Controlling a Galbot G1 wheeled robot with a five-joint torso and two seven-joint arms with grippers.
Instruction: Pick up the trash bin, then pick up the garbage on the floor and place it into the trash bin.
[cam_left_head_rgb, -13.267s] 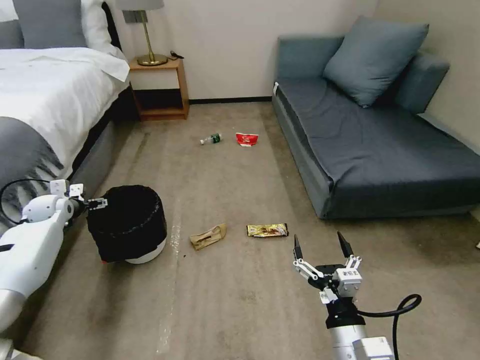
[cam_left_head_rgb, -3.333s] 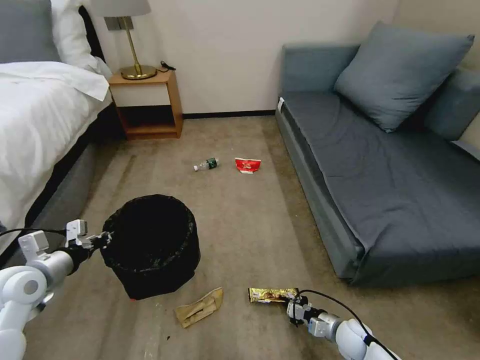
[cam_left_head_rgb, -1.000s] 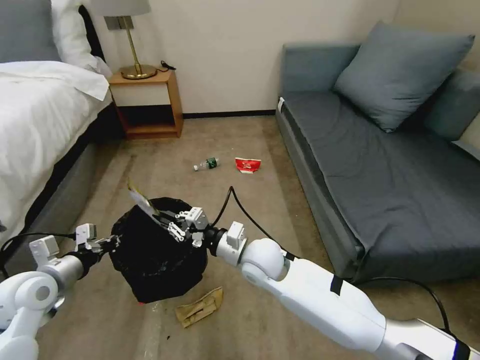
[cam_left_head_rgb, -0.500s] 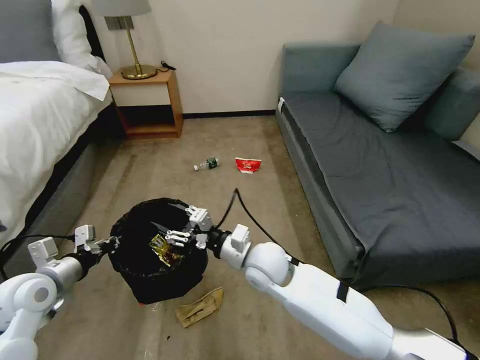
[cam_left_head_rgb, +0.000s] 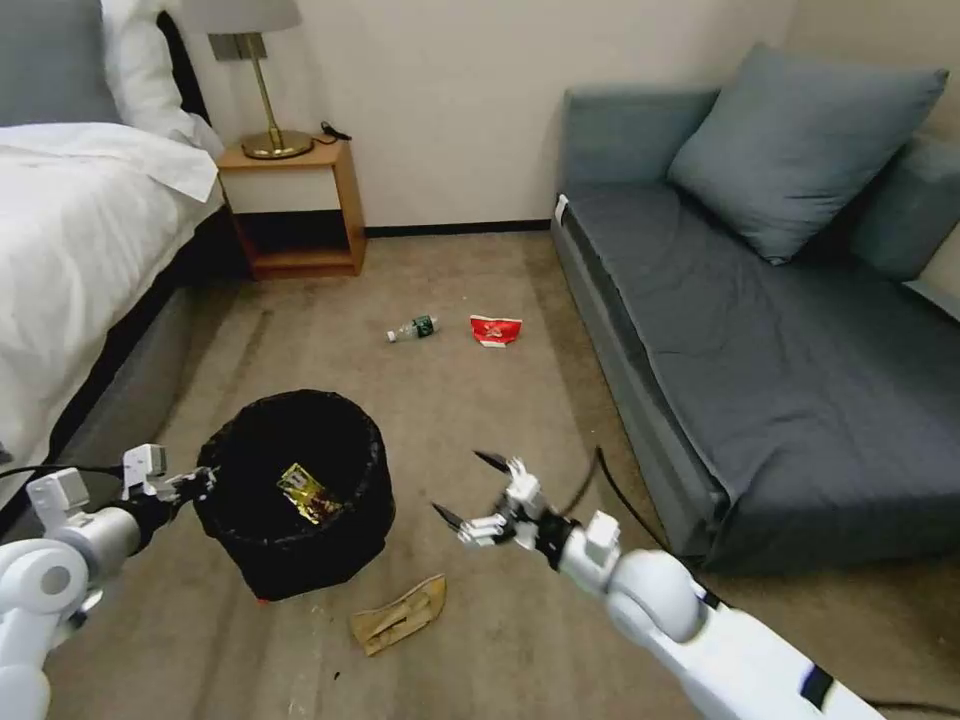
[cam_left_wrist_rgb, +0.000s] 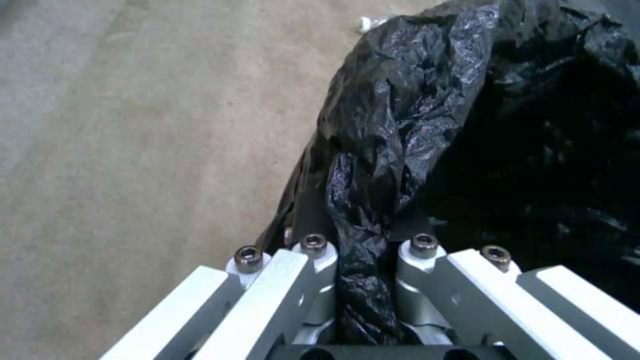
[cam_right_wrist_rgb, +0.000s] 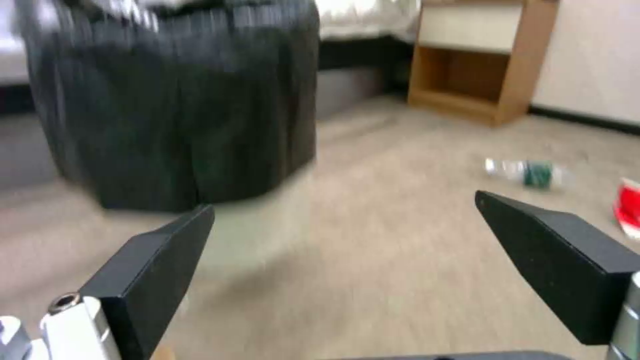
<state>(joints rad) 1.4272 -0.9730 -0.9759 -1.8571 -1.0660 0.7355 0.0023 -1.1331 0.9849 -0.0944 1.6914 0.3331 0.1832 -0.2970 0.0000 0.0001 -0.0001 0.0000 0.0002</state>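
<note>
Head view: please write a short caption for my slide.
Left gripper holds the trash bin containing a gold wrapper; open right gripper beside it.

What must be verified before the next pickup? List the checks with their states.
1. Left gripper shut on the black bag-lined round trash bin: ok.
2. Shiny gold snack wrapper inside the bin: ok.
3. Right gripper open and empty, beside the bin: ok.
4. Crumpled brown paper bag on the carpet, unobstructed: ok.
5. Clear green-labelled plastic bottle and red-and-white snack packet on the floor: not ok, uncollected.
</note>
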